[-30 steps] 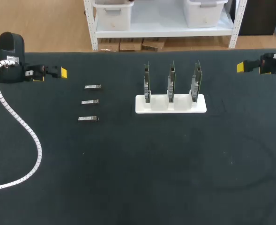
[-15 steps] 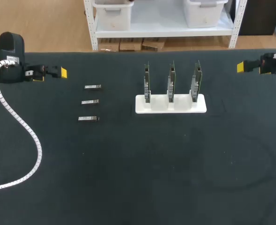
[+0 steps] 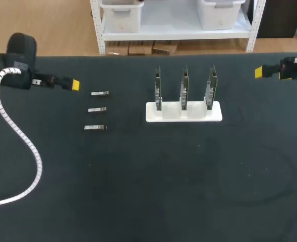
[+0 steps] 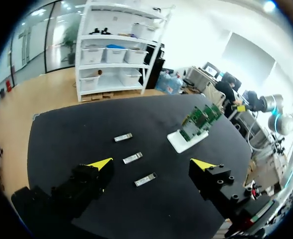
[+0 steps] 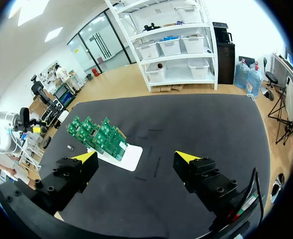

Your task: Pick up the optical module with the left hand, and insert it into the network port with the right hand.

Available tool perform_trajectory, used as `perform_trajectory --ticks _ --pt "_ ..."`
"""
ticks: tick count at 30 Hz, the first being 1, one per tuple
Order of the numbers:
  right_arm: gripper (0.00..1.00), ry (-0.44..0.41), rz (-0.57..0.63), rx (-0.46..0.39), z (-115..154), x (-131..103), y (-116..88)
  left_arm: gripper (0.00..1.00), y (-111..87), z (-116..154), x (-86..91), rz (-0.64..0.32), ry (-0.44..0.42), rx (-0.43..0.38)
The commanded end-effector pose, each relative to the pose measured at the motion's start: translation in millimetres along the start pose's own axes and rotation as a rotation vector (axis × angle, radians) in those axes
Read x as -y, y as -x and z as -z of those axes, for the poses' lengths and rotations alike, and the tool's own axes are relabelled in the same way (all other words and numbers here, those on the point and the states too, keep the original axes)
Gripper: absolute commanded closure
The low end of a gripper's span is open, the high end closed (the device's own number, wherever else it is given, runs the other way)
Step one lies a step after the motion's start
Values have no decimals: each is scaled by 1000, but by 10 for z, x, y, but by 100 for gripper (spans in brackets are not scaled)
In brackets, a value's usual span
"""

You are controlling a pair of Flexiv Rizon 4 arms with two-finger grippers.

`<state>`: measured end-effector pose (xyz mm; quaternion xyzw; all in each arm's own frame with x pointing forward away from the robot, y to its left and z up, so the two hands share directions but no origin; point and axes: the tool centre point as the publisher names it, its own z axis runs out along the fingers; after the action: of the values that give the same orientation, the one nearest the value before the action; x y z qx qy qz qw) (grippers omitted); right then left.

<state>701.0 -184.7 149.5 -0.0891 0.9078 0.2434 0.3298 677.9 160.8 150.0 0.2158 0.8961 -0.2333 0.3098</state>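
Modules (image 3: pixel 97 109) lie just ahead of the wide-open, empty left fingers (image 4: pixel 100 164), long ends pointing away from them, while the open, empty right fingers (image 5: pixel 186 158) sit far off.

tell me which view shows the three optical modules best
The head view: the optical modules lie in a column, seen from above. The left wrist view shows all three ahead of the left gripper. The right wrist view hardly shows them.
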Motion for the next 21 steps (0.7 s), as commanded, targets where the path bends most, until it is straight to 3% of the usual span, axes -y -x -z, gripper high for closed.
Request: perform_trajectory --ticks 1,7,12,21 --pt "0 -4 -1 0 10 -9 -4 0 52 30 28 -98 -111 -191" --pt "0 -4 -1 0 10 -9 -4 0 -64 12 170 -319 -145 -380" --pt "0 -4 -1 0 10 -9 -4 0 -206 11 112 -285 -117 -480" --pt "0 -4 -1 0 10 -9 -4 0 -319 29 145 -268 -165 -470"
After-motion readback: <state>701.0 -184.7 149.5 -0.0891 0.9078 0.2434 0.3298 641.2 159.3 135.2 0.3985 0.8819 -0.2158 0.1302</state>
